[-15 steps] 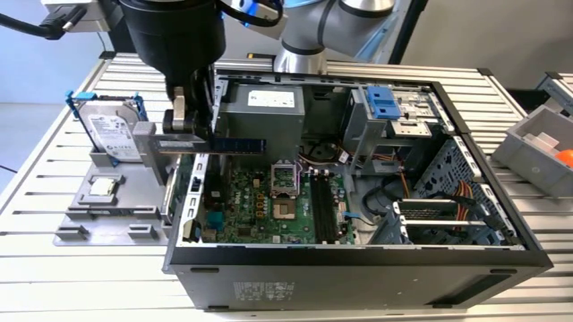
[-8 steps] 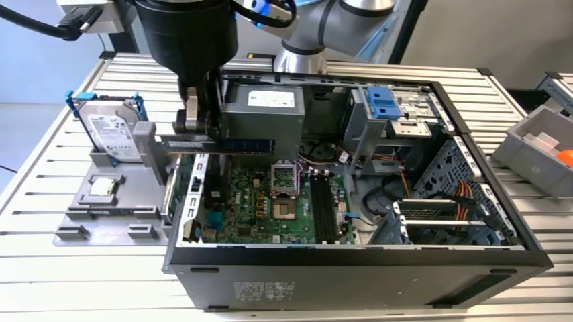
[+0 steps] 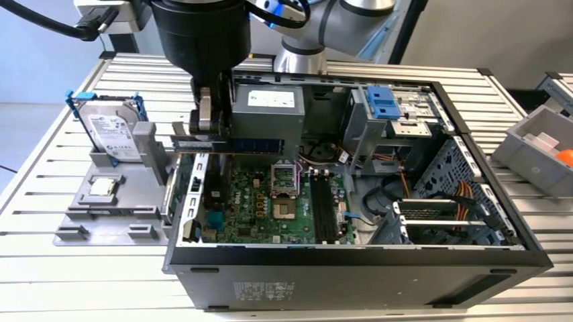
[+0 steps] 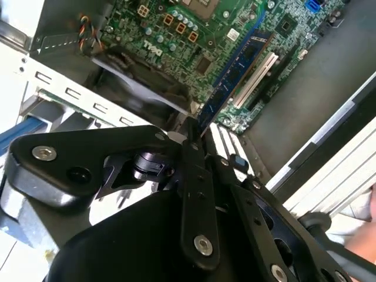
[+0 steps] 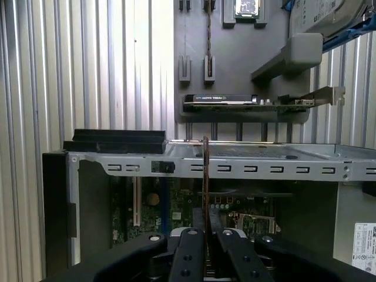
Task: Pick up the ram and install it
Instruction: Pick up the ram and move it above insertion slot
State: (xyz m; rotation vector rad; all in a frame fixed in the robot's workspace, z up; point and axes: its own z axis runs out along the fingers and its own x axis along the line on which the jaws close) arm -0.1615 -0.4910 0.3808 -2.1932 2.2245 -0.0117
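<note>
My gripper (image 3: 208, 127) is shut on the ram (image 3: 237, 143), a long, thin dark-blue stick. It is held level over the open computer case, above the motherboard (image 3: 255, 201) at the exterior view's left. The stick juts toward the exterior view's right from the fingers. In the second wrist view the ram (image 4: 235, 76) reaches out from the fingertips (image 4: 191, 147) over the green board. In the first wrist view the ram (image 5: 205, 188) is seen edge-on, rising between the two black fingers (image 5: 188, 252). The black memory slots (image 3: 323, 208) lie lower down on the board, apart from the stick.
The case (image 3: 358, 275) lies open on a slatted metal table. A grey holder (image 3: 107, 208) at the exterior view's left carries a hard drive in a blue frame (image 3: 112, 131) and a graphics card (image 5: 235, 103). A grey bin (image 3: 537, 144) stands at the right.
</note>
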